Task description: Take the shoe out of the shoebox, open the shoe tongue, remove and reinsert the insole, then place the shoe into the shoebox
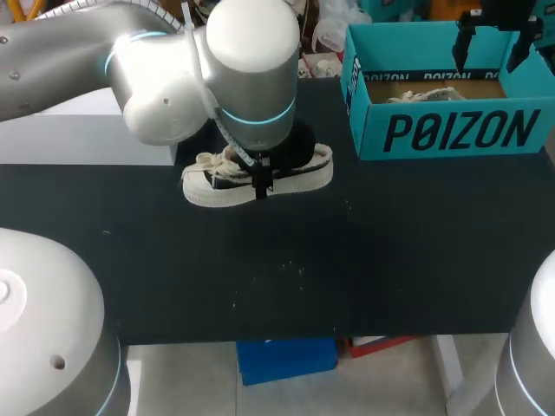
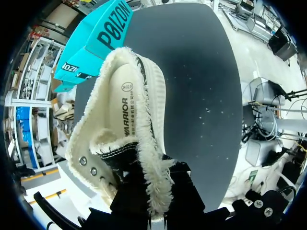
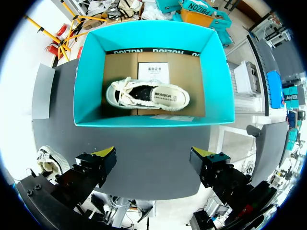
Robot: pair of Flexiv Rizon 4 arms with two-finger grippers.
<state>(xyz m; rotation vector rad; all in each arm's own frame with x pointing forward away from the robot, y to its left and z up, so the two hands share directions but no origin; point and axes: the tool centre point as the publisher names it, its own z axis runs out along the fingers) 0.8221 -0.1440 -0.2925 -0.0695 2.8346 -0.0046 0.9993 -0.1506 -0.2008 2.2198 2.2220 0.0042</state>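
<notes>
Black bench [image 1: 390, 260] lies bare over its whole near half, right down to the front edge, and a broad bare strip also separates the shoe [image 1: 303, 178] from the shoebox [image 1: 451, 130]. We see the shoebox at the far right of the bench, its right wall close to the bench's right edge, its printed long side facing us and its top open. The shoe is held in the air above the far middle of the bench, well apart from the box, toe toward our left side and heel toward the box. It is a low shoe with a dark upper, a thick cream sole and cream laces [image 1: 212, 165] bunched at the front. From our left wrist view its collar is frayed into a pale fuzzy fringe, metal eyelets line the opening, and the cream insole [image 2: 125, 103] lies flat inside. Our left arm reaches over the shoe from above, and our left hand [image 2: 156, 201] is clamped on the shoe's fringed side wall near the eyelets, the wall running between its two fingers; the yellow tips are hidden. Our right hand [image 3: 153, 158] hangs above the shoebox, fingers wide apart and holding nothing. A second shoe [image 3: 146, 96] of the same kind sits sole-down on the box's brown floor, just beside a white paper sheet [image 3: 152, 74]
</notes>
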